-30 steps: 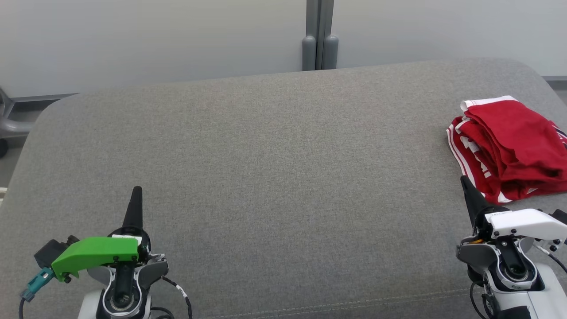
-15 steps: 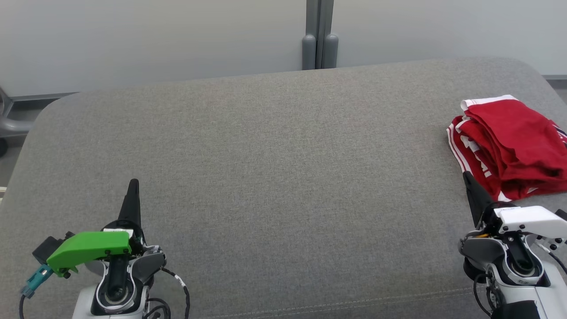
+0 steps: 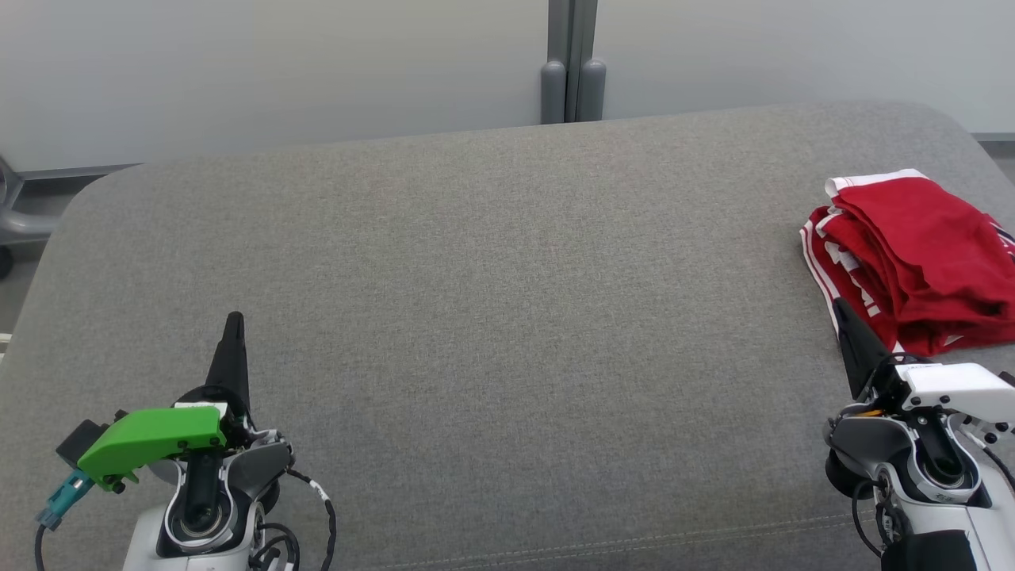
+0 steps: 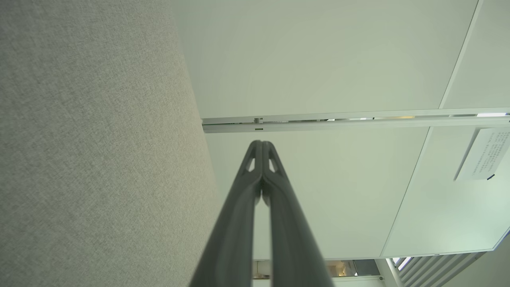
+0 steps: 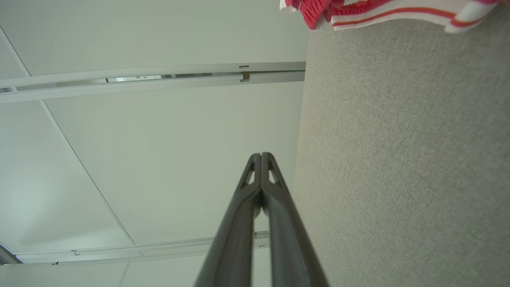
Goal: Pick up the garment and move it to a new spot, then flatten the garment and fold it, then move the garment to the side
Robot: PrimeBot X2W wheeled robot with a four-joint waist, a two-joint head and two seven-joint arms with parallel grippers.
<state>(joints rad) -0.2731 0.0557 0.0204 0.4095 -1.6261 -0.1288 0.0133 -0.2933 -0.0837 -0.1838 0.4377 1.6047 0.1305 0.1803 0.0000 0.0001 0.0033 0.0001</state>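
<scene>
Folded red garment lies at far-right edge of grey cushion, partly out of frame, long axis unclear; R gripper sits just short of its near-left corner, L gripper well apart, so R arm is nearer; both grippers' 2 fingers pressed together, empty.

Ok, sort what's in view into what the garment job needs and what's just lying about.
For the job:
- red garment, bunched near the right edge of the grey cushion
- left tool, shut and empty
- right tool, shut and empty

Just there:
- grey post against the wall
- paper notice on a wall panel
</scene>
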